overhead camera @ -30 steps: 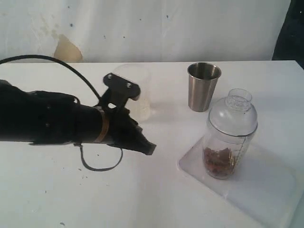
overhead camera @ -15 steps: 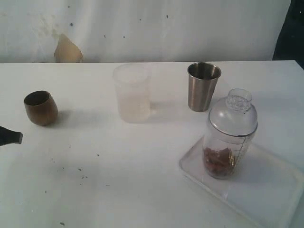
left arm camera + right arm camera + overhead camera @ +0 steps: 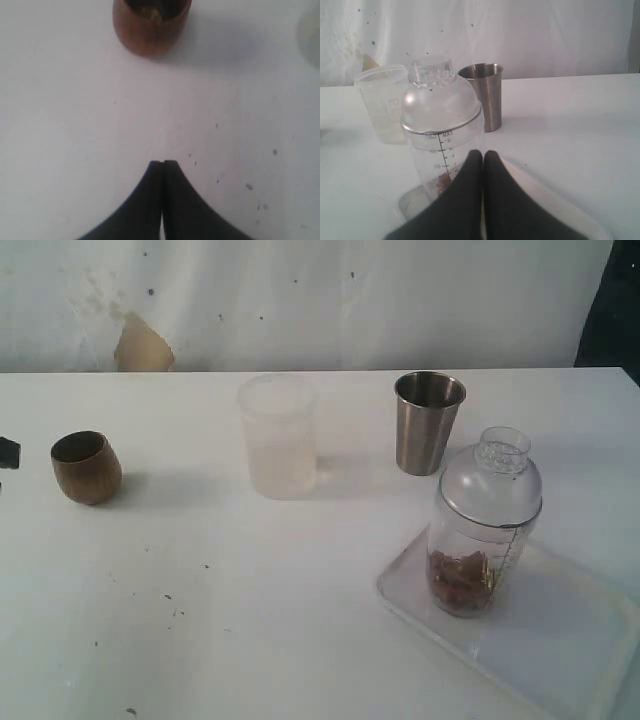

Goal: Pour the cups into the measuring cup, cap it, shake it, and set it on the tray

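Exterior view: left hand (image 3: 162, 164) had withdrawn, closed empty like right hand (image 3: 483, 153); capped measuring cup (image 3: 487, 530) stood on tray (image 3: 572, 648), seemingly done.

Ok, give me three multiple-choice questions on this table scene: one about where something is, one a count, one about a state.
1. Where does the measuring cup stand? A on the floor; B on the tray; C on a shelf.
2. How many cups stand off the tray? A one; B five; C three.
3. The measuring cup is: A capped; B open-topped; C lying down.
Answers: B, its base sits inside the tray's rim; C, wooden cup, frosted cup and steel tumbler; A, a domed lid covers it.
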{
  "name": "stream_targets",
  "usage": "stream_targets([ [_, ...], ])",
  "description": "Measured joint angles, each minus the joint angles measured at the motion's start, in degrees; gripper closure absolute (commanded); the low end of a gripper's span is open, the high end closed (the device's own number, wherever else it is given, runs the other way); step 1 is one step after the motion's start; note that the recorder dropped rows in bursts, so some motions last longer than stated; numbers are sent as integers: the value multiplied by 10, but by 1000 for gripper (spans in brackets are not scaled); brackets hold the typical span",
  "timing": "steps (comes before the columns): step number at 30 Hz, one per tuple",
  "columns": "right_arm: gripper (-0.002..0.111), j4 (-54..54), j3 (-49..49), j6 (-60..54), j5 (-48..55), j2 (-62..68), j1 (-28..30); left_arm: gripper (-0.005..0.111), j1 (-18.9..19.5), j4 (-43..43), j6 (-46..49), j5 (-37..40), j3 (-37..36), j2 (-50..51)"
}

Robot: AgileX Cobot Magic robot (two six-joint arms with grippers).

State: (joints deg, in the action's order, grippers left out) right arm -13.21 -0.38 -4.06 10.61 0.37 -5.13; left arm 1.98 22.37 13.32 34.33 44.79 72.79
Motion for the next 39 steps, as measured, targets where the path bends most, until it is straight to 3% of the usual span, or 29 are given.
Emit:
stream_targets([
  [8, 108, 0, 0, 0, 0, 0, 0, 107, 0, 112, 22, -175, -125, -211],
  [20, 108, 0, 0, 0, 0, 0, 0, 107, 0, 129, 46, -228, -203, -483],
  [27, 108, 0, 0, 0, 0, 0, 0, 107, 2, 148, 46, -229, -238, -557],
  [39, 108, 0, 0, 0, 0, 0, 0, 107, 2, 182, 46, -221, -248, -559],
])
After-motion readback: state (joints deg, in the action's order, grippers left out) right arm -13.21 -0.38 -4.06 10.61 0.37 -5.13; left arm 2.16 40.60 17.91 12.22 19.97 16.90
